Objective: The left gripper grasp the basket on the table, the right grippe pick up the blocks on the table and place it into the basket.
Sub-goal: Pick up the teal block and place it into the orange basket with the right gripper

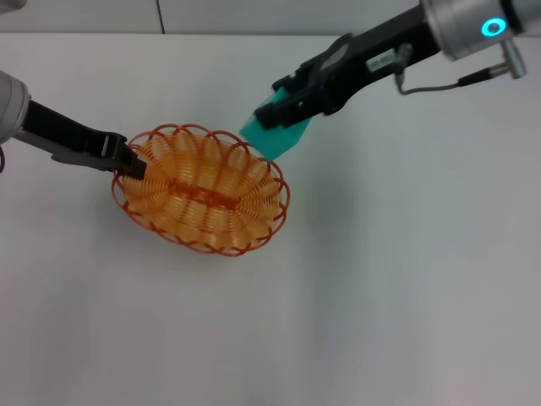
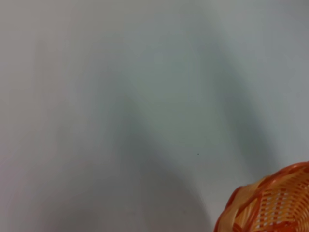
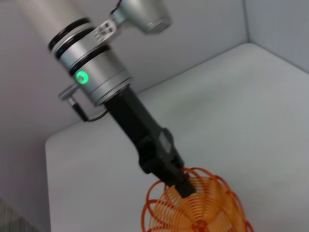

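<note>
The orange wire basket [image 1: 247,244] is held in the air above the white table [image 1: 406,279], left of centre in the head view. My left gripper [image 1: 133,163] is shut on its left rim. The right wrist view shows that same left gripper [image 3: 183,186] clamped on the basket [image 3: 217,208] rim. A corner of the basket [image 2: 275,203] shows in the left wrist view. My right gripper [image 1: 283,106] is shut on the teal-green block [image 1: 275,137]. It holds the block in the air at the basket's far right rim, partly over it.
A pale wall [image 1: 254,15] borders the table's far edge. Bare white table [image 2: 120,96] surrounds the basket on all sides. The right arm's thin cable [image 1: 439,85] hangs near its wrist.
</note>
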Tool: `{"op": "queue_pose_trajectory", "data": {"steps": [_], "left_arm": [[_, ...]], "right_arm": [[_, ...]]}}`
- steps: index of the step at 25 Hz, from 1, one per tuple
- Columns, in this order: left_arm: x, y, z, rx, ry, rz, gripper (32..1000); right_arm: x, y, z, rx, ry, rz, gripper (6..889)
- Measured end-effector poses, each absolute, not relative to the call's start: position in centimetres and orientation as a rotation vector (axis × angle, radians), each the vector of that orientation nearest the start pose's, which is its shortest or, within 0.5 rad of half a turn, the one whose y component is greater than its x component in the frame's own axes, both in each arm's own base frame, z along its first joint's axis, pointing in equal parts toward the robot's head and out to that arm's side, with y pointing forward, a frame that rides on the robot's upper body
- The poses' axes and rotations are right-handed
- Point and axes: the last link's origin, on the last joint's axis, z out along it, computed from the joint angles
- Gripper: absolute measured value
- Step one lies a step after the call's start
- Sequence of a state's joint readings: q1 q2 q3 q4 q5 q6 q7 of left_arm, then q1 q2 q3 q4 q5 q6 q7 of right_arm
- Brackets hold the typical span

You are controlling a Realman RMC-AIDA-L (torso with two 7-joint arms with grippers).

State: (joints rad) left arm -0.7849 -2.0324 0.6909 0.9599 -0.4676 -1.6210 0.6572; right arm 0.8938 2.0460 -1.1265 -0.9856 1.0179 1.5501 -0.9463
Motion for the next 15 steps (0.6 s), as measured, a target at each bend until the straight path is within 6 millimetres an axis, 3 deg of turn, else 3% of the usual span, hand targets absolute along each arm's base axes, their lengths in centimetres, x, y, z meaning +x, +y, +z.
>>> {"op": "queue_pose_trajectory", "data": {"steps": [15], "left_arm": [[-22.4, 39.4, 5.1, -2.402, -1.518, 0.106, 91]], "right_arm": [[7.3, 38.0, -5.6, -3.078, 0.406, -0.053, 539]]}}
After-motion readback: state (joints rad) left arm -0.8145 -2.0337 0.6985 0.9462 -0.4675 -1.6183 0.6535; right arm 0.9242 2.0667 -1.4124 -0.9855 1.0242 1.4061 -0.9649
